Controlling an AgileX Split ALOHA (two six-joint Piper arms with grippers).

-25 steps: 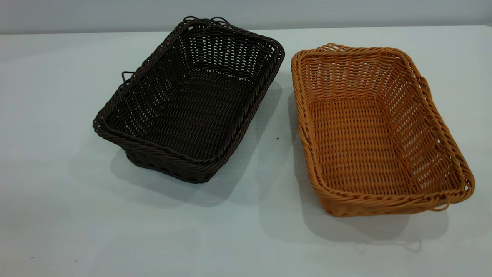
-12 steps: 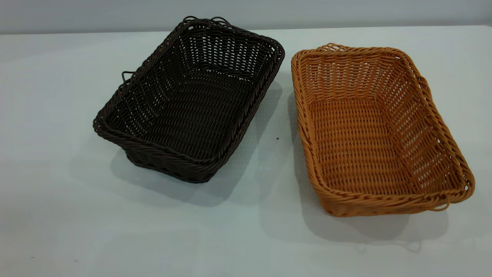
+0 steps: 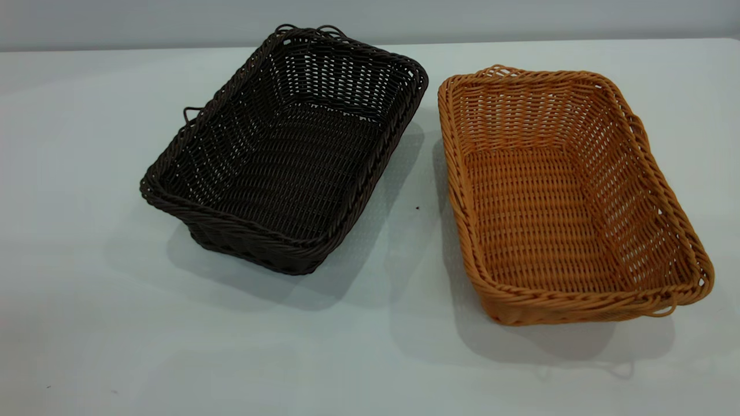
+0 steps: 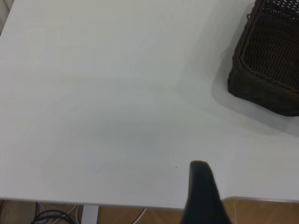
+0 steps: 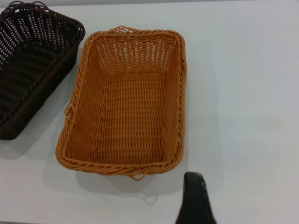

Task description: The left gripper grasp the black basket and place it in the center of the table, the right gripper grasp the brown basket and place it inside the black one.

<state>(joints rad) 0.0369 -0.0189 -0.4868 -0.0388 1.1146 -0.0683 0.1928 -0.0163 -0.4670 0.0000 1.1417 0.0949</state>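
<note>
The black basket (image 3: 286, 156) stands empty on the white table (image 3: 87, 300), left of centre and turned at an angle. The brown basket (image 3: 563, 199) stands empty to its right, a narrow gap apart. Neither gripper shows in the exterior view. In the left wrist view a dark part of my left gripper (image 4: 202, 196) hangs over the table's edge, far from the black basket (image 4: 271, 65). In the right wrist view a dark part of my right gripper (image 5: 195, 198) hovers over the table just off a short end of the brown basket (image 5: 126, 107), apart from it.
The table's edge (image 4: 140, 204) with wooden floor and cables below shows in the left wrist view. The black basket (image 5: 32, 60) lies beside the brown one in the right wrist view. A small dark speck (image 3: 417, 208) lies between the baskets.
</note>
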